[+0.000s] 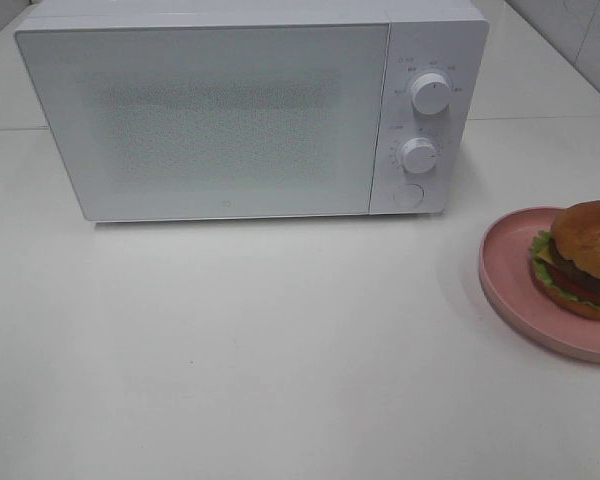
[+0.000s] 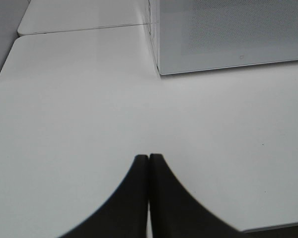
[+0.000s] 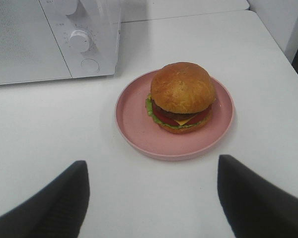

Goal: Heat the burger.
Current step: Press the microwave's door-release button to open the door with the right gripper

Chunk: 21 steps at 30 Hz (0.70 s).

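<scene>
The burger [image 1: 585,258] has a glossy brown bun, lettuce, cheese, tomato and a dark patty. It sits on a round pink plate [image 1: 510,285] at the table's right edge. The right wrist view shows the burger [image 3: 181,96] on the plate [image 3: 134,121] ahead of my right gripper [image 3: 151,191], which is open and empty with its fingers [image 3: 64,198] wide apart. The white microwave [image 1: 250,110] stands at the back with its door closed. My left gripper [image 2: 149,161] is shut and empty above the bare table, near the microwave's left front corner [image 2: 161,69]. Neither gripper shows in the exterior view.
The microwave has two knobs [image 1: 430,93] and a round button [image 1: 408,196] on its right panel. The white table [image 1: 230,350] has a seam behind the microwave and an edge close to the plate on the right.
</scene>
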Tool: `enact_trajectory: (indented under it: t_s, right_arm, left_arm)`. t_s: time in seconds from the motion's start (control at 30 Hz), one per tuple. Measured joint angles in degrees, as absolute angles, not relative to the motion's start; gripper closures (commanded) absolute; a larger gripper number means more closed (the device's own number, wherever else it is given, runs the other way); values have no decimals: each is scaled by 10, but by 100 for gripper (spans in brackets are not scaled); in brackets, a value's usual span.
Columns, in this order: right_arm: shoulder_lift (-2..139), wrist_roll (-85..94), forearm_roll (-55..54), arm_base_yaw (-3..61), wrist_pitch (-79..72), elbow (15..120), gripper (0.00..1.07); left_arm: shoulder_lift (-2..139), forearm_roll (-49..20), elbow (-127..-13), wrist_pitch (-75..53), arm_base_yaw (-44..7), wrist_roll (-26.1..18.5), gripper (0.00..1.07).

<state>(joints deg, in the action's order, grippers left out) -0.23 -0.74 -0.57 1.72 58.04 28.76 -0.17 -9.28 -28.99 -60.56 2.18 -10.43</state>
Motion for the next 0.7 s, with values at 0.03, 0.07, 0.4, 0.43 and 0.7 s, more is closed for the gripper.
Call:
enact_trajectory:
  t_s: [0.03, 0.07, 0.4, 0.43, 0.7]
  right_arm:
    - [-2, -7, -6, 17, 580, 288, 38]
    - [-2, -7, -6, 17, 580, 288, 38]
    - [-2, -7, -6, 17, 580, 288, 38]
    - [-2, -7, -6, 17, 580, 288, 38]
    - [-2, -7, -6, 17, 580, 288, 38]
  left_arm:
    - [-2, -93, -290, -606, 22, -104, 106]
    - [-2, -93, -290, -606, 22, -104, 106]
    - [-2, -93, -290, -606, 22, -104, 106]
    - [-2, -93, -290, -606, 22, -104, 106]
    - [-2, -93, -290, -606, 22, -104, 106]
